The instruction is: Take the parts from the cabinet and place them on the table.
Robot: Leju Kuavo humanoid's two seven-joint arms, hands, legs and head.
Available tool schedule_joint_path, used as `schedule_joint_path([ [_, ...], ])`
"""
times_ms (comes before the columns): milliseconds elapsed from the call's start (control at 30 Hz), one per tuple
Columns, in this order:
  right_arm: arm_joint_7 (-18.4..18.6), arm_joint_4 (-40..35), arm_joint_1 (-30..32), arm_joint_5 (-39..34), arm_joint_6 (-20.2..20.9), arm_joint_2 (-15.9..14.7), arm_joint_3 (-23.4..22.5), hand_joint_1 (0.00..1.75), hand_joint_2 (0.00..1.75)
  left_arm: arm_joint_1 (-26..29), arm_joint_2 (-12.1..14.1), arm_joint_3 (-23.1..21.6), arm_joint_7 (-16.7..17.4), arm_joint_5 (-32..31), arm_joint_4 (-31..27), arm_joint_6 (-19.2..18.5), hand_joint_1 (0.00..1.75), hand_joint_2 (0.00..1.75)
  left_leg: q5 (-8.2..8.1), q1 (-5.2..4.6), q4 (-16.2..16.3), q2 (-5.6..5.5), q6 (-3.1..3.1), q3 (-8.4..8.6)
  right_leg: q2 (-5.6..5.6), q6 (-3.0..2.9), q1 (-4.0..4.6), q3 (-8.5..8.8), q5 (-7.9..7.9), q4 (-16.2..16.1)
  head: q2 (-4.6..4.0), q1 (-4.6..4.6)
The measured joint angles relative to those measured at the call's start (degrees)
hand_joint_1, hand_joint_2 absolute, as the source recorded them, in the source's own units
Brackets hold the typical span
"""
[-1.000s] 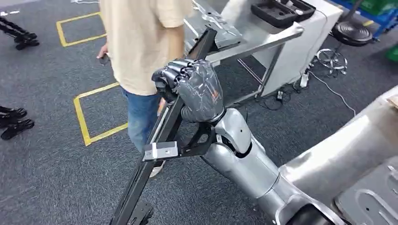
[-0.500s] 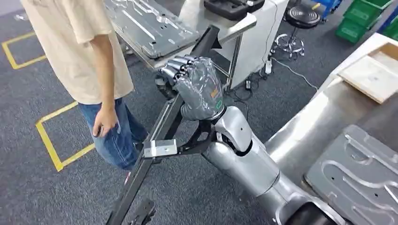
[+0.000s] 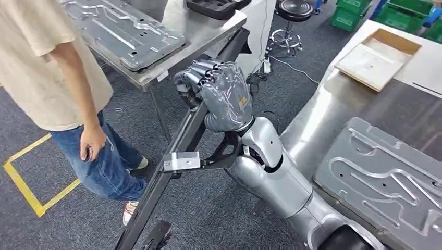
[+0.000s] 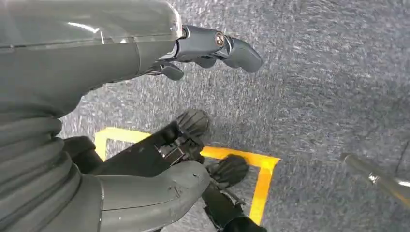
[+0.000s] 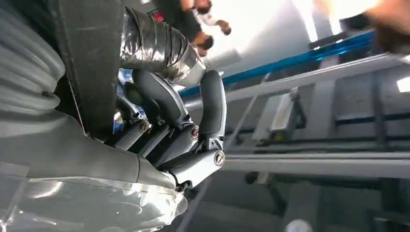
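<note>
Item: long black metal bar point(image 3: 180, 143), judged rigid, heavy and end-loaded; we grip it mid-length in our fisted right hand point(image 3: 219, 96), left hand point(image 4: 212, 48) loose, empty.

A person point(image 3: 57, 78) stood left of the right hand point(image 3: 221, 96), a pressed part point(image 3: 385, 182) lying on the bench point(image 3: 323, 114) to its right.

Right hand point(image 3: 221, 96) is showing glossy grey covering, gripping a matt black metal bar point(image 3: 180, 148). Beside it, the embossed panel point(image 3: 385, 182) is appearing dull brushed metal; floor carpet point(image 3: 68, 213) rough.
</note>
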Motion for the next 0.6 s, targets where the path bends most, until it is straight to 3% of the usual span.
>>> schedule_joint_path([
  [67, 0.00, -0.04, 0.04, 0.00, -0.02, -0.07, -0.09, 1.75, 1.75, -0.21, -0.09, -0.15, -0.02, 0.00, -0.02, 0.00, 0.00, 1.75, -0.40, 0.10, -0.30, 1.42, -0.81, 0.53, 1.63, -0.96, -0.26, 0.30, 0.19, -0.38, 0.00, -0.04],
  [100, 0.00, -0.20, 0.11, 0.00, -0.07, -0.07, -0.13, 1.75, 1.75, -0.30, -0.07, -0.22, -0.04, -0.02, -0.04, 0.00, 0.00, 1.75, -1.40, 0.50, 0.91, -1.31, -1.05, 0.35, 2.32, -1.30, -0.54, 0.44, 0.33, -0.63, 0.00, 0.02],
  [133, 0.00, -0.17, 0.02, 0.02, -0.11, -0.02, -0.20, 1.75, 1.75, -0.39, -0.07, -0.22, -0.07, 0.00, -0.07, 0.00, 0.00, 1.75, -3.61, 0.53, 4.31, -4.11, -0.94, -1.18, 2.88, -1.77, -0.65, 0.49, 0.35, -0.65, 0.00, -0.07],
  [167, 0.00, -0.17, 0.08, 0.00, -0.11, 0.04, -0.20, 1.75, 1.75, -0.26, -0.07, -0.22, -0.04, 0.00, -0.07, 0.00, 0.00, 1.75, -6.02, 0.54, 9.17, -5.59, -0.94, -3.52, 3.50, -2.11, -0.62, 0.49, 0.25, -0.65, 0.00, -0.04],
  [233, 0.00, -0.15, 0.33, 0.00, -0.09, 0.02, -0.20, 1.75, 1.75, 0.11, -0.07, -0.22, -0.04, -0.02, -0.07, 0.00, 0.00, 1.75, -8.70, 0.47, 17.31, -6.55, -0.99, -7.96, 5.13, -2.29, -0.32, 0.51, 0.19, -0.61, 0.00, -0.06],
  [267, 0.00, -0.15, 0.45, 0.02, -0.11, 0.02, -0.20, 1.75, 1.75, 0.24, 0.00, -0.22, -0.04, -0.02, -0.07, 0.02, 0.00, 1.75, -8.16, 0.46, 18.48, -6.57, -0.94, -9.01, 6.11, -2.33, -0.16, 0.52, 0.17, -0.52, 0.00, -0.11],
  [300, 0.00, -0.15, 0.53, 0.02, -0.11, 0.00, -0.20, 1.75, 1.75, 0.26, 0.04, -0.24, -0.04, 0.00, -0.09, 0.04, 0.00, 1.75, -6.20, 0.41, 16.72, -6.66, -0.69, -8.66, 7.10, -2.34, -0.07, 0.52, 0.14, -0.35, 0.00, -0.07],
  [367, 0.00, -0.17, 0.52, 0.02, -0.11, 0.02, -0.20, 1.75, 1.75, 0.10, 0.04, -0.24, -0.09, 0.22, -0.11, 0.20, 0.00, 1.75, -0.31, 0.29, 7.63, -7.88, 0.13, -5.19, 8.87, -2.21, 0.09, 0.59, -0.05, 0.07, 0.00, -0.09],
  [400, 0.00, -0.17, 0.54, 0.02, -0.11, 0.00, -0.22, 1.75, 1.75, 0.10, 0.13, -0.24, -0.18, 0.44, -0.20, 0.39, 0.00, 1.75, 1.88, 0.30, 3.00, -10.59, 0.75, -3.42, 9.49, -2.14, -0.08, 0.49, -0.18, 0.18, 0.00, -0.06],
  [433, 0.00, -0.17, 0.52, 0.02, -0.13, 0.00, -0.26, 1.75, 1.75, 0.07, 0.31, -0.24, -0.35, 0.53, -0.20, 0.68, 0.00, 1.75, 1.17, 0.47, 1.38, -12.01, 1.23, -2.80, 10.17, -1.85, 0.34, 0.26, -0.32, 0.54, 0.00, -0.09],
  [467, 0.00, -0.20, 0.58, 0.04, -0.13, 0.00, -0.28, 1.75, 1.75, 0.07, 0.31, -0.24, -0.46, 0.55, -0.20, 0.81, 0.00, 1.75, 1.08, 0.29, 1.16, -11.39, 0.90, -2.49, 11.05, -1.45, -0.07, -0.07, -0.16, 0.51, 0.00, -0.09],
  [533, 0.00, -0.22, 0.75, 0.04, -0.20, -0.11, -0.45, 1.75, 1.75, 0.16, 0.31, -0.28, -0.93, 0.59, -0.22, 1.39, 0.00, 1.75, 1.05, -0.15, 1.09, -10.39, 1.08, -2.36, 12.15, -0.68, -0.51, -0.20, 0.09, 0.12, 0.00, -0.11],
  [567, 0.00, -0.33, 0.75, 0.04, -0.20, -0.20, -0.57, 1.75, 1.75, 0.05, 0.20, -0.37, -1.18, 0.59, -0.22, 1.92, 0.00, 1.75, 1.43, 0.38, 0.20, -9.64, 1.42, -1.90, 12.78, -0.10, -0.05, -0.31, 0.11, 0.03, 0.00, -0.09],
  [600, -0.02, -0.61, 0.96, 0.11, -0.26, -0.37, -0.74, 1.75, 1.75, -0.13, 0.11, -0.52, -1.37, 0.59, -0.28, 2.47, 0.00, 1.75, 1.73, 0.51, -0.42, -8.69, 1.59, -1.48, 9.71, -0.12, -0.03, -0.33, -0.36, 0.96, 0.00, -0.06],
])
